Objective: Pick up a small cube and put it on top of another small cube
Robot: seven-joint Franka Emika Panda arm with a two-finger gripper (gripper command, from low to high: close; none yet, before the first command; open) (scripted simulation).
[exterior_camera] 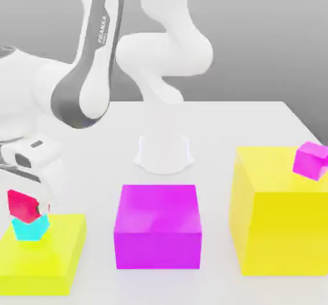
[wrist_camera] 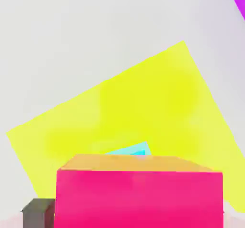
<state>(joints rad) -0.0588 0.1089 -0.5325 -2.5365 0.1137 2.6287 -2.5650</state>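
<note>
Fingers (exterior_camera: 29,198) flank red cube (exterior_camera: 24,206) atop cyan cube (exterior_camera: 31,228).

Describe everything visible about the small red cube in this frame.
The small red cube is matte, plain red-pink, with no markings. It sits directly on top of the small cyan cube, slightly offset and turned relative to it. That stack rests on the low yellow block at the exterior view's left. The claw is around it with fingers open.
</note>
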